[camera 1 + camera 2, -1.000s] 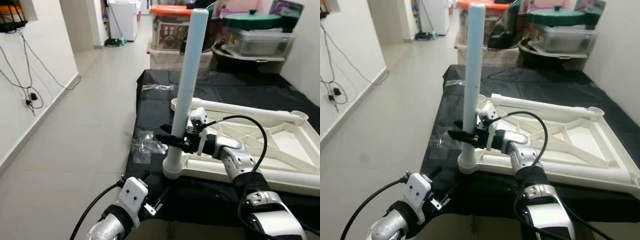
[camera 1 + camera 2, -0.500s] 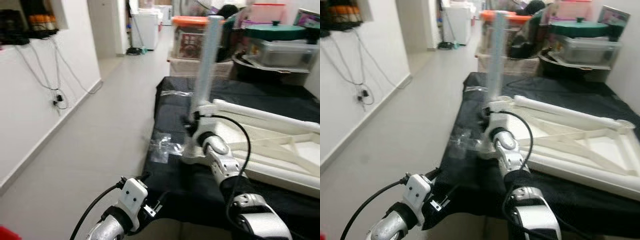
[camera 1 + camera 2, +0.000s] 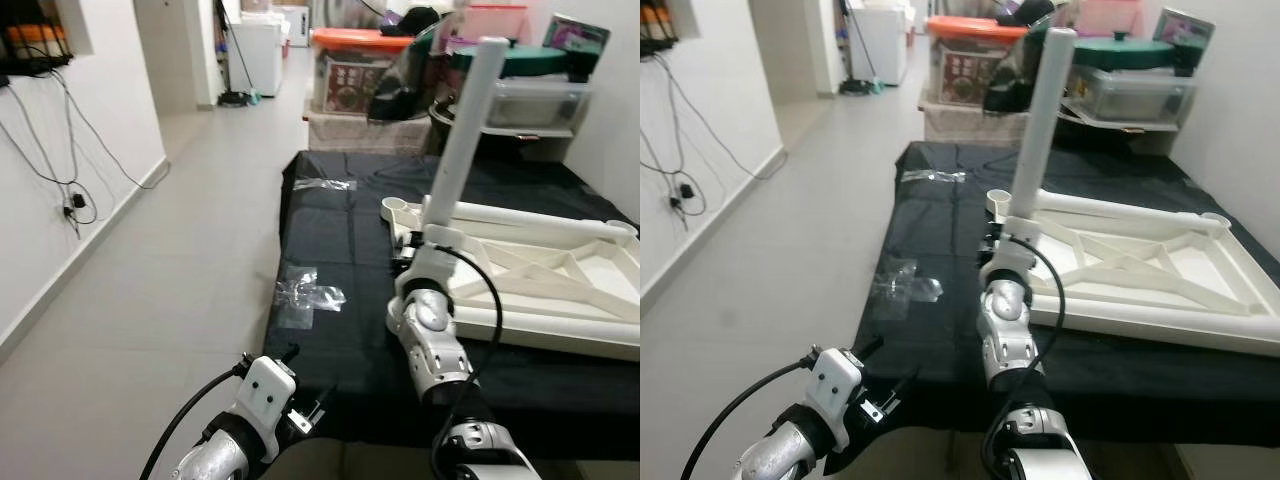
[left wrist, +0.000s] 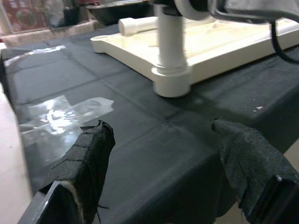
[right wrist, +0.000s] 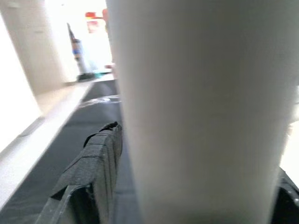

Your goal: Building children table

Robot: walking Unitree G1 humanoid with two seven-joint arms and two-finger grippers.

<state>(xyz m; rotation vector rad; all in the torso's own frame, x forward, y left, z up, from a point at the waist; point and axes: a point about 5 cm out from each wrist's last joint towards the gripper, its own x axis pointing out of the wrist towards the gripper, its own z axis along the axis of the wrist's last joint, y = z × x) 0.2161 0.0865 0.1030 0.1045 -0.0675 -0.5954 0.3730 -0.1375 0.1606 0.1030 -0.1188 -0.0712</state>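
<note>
Open around the white table leg (image 3: pixel 462 130) low on its shaft, the right gripper (image 5: pixel 187 186) has its padded fingers (image 5: pixel 91 172) on either side of the tube — the wrist view has the leg loose between them, a gap showing beside one pad. The leg stands nearly upright, leaning a little, with its foot seated in the near corner socket (image 4: pixel 171 83) of the upturned table top (image 3: pixel 560 290). That top lies ribs-up on the black cloth (image 3: pixel 330 230) covering the work surface, and another socket (image 3: pixel 396 207) sits empty at the corner behind the standing leg.

The left gripper (image 4: pixel 163 154) hangs low in front of the cloth's edge, its fingers spread wide with nothing between them, looking towards the socket. A crumpled clear plastic bag (image 3: pixel 305 294) lies on the cloth to the left of the leg, and a strip of clear wrapping (image 3: pixel 325 184) lies further back.

By the look of it the leg is a hollow plastic tube: light, stiff and smooth, so likely to slip or twist under a loose grip. Holding low, close to the socket, seems the sound choice — it keeps the push in line and spares the long shaft from levering the joint. The top itself looks light enough to slide on the cloth if pushed sideways.
</note>
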